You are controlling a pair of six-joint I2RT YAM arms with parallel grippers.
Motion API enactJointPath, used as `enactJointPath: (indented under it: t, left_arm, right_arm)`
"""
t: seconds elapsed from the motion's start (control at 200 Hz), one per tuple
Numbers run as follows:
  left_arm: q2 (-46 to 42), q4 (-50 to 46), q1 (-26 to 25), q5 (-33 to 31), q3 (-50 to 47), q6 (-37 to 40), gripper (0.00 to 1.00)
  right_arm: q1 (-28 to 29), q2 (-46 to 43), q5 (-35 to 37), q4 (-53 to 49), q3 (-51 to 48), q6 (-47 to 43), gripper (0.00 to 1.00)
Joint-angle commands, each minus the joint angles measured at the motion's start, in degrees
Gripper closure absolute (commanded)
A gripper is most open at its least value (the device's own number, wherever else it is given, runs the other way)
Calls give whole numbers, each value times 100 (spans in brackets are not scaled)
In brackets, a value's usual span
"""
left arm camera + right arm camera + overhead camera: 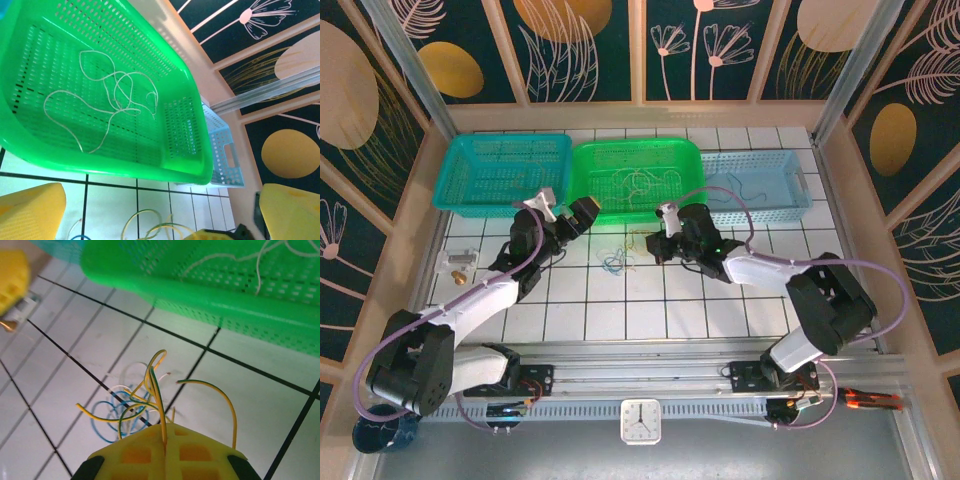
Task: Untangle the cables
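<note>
Right fingers (140,455) are clamped on a yellow-green cable (159,405) coming off the tangle (120,412) on the table (75,340), pinched bit hidden. Left fingers (30,212) are spread wide, mostly cropped, near the green basket (190,167) of cream cables (112,100).

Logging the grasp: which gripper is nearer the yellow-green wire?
Right. The right gripper is shut on the yellow-green wire; the left gripper hangs open, apart from it.
</note>
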Motion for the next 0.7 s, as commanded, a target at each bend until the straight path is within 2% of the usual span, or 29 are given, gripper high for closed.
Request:
enactJointPath:
  t: [0.0, 0.375, 0.455, 0.59, 0.696]
  left_arm:
    - [-57, 408, -99, 71, -135, -141, 1]
    - [455, 660, -748, 104, -123, -60, 1]
    - [569, 653, -893, 51, -145, 31, 4]
    - [713, 517, -1156, -139, -136, 259, 17]
    - [849, 534, -1315, -236, -123, 350, 37]
  right_arm:
    - [32, -181, -142, 112, -191, 256, 100]
    - [28, -70, -333, 570, -438, 618, 100]
    - [31, -37, -354, 601, -453, 654, 100]
    - [29, -2, -372, 620, -458, 676, 100]
    - [33, 23, -373, 619, -449, 689, 100]
